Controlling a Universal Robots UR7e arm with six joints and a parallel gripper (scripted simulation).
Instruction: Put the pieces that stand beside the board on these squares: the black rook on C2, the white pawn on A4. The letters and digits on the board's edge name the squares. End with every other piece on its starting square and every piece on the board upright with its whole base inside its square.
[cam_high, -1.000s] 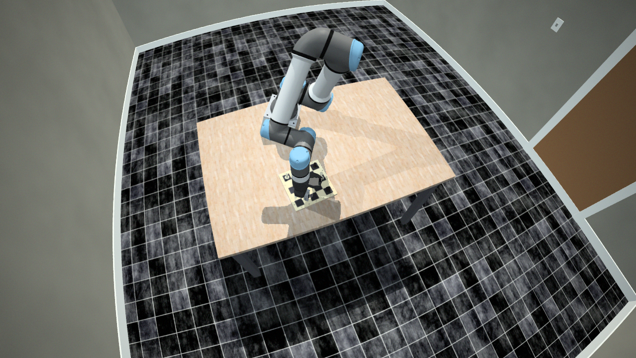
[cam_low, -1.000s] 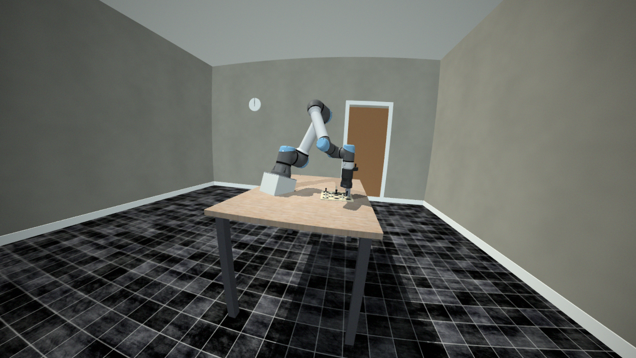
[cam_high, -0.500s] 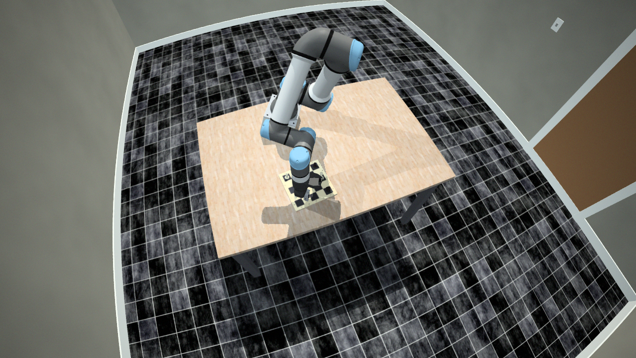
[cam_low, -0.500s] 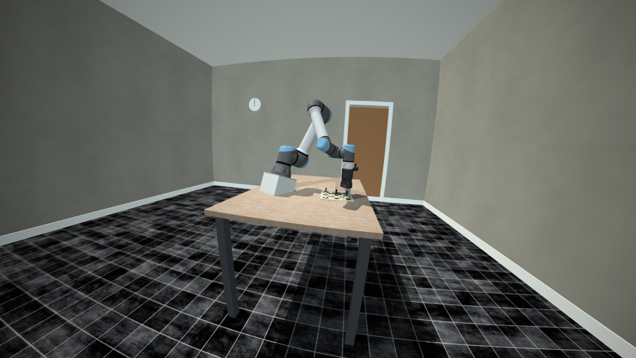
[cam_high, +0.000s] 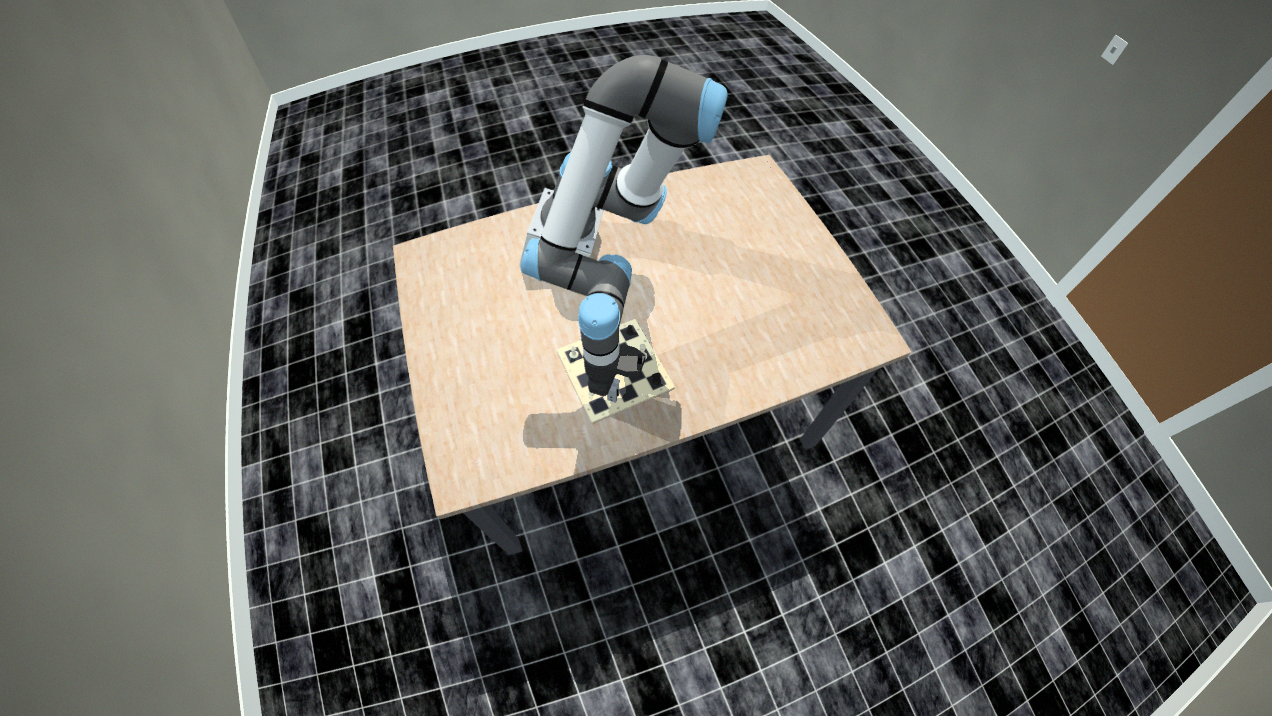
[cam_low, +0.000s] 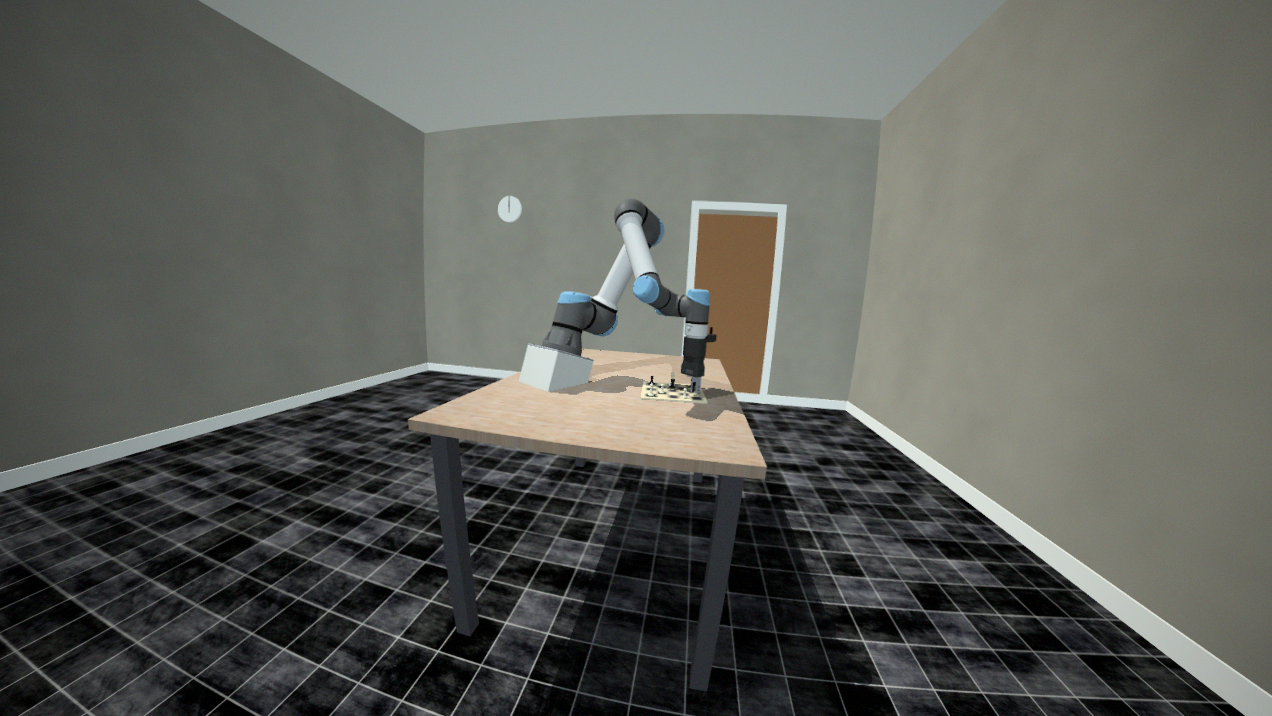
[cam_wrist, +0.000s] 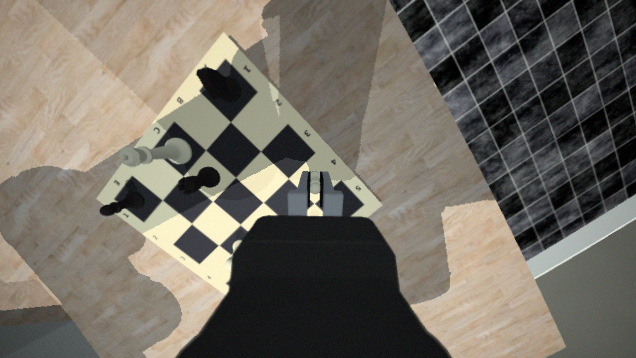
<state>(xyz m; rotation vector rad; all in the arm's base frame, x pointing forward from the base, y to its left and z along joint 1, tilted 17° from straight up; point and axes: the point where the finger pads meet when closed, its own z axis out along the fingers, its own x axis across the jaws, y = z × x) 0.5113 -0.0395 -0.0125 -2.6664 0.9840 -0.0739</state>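
My gripper (cam_high: 614, 389) (cam_low: 696, 385) (cam_wrist: 315, 182) points down, low over the A4 square of the board (cam_high: 594, 417) (cam_wrist: 225, 42). It is shut on the white pawn (cam_wrist: 315, 184), whose pale round head shows between the fingertips. The pawn's base is hidden, so I cannot tell whether it touches the board. A black piece, which looks like the black rook (cam_wrist: 208, 177), stands upright on C2 in the wrist view. No piece shows beside the board.
A tall white piece (cam_wrist: 178, 151) stands on C1. Black pieces stand on A1 (cam_wrist: 225, 86) and E1 (cam_wrist: 134, 200). A white piece (cam_wrist: 237, 245) on D4 is partly hidden by the gripper body. The wooden table (cam_high: 738, 293) has an edge close beyond the board.
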